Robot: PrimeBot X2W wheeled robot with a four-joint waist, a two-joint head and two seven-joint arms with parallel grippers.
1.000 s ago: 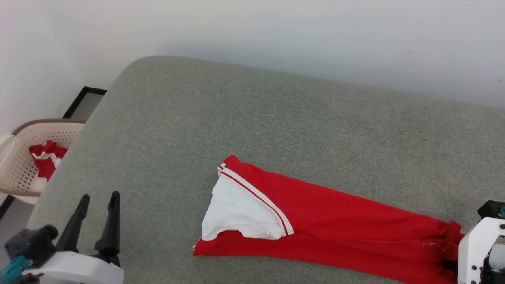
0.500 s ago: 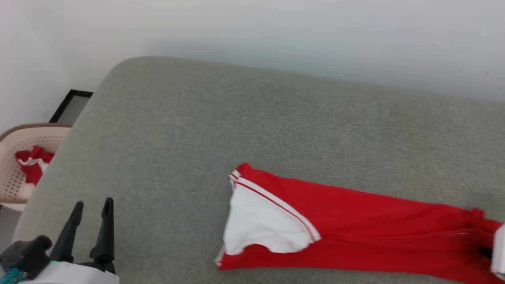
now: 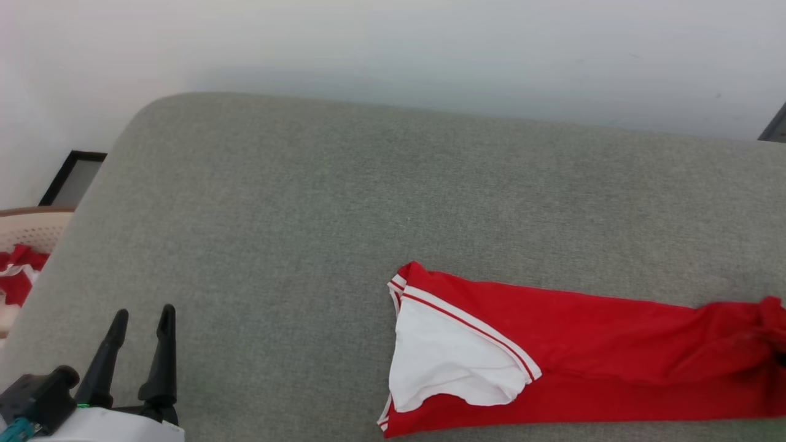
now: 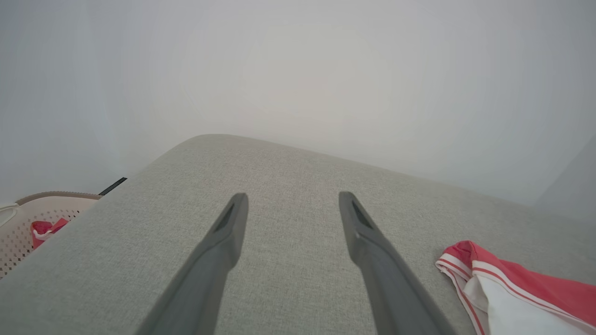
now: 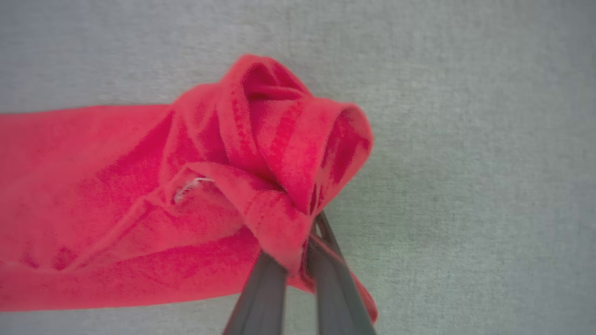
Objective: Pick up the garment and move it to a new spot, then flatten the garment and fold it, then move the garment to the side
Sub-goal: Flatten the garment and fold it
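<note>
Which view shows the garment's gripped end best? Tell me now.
Right wrist view: close up, the right gripper is shut on the bunched red end of the garment. The head view catches that end small at its right edge; the left wrist view gives the white sleeve corner.

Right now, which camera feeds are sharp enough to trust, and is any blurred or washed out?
Head view: even, soft light, no glare, the shirt fairly crisp on the grey cushion. Left wrist view: wall bleached to a pale haze, left gripper clear. Right wrist view: only slightly soft, cloth folds at the right gripper easy to read.
</note>
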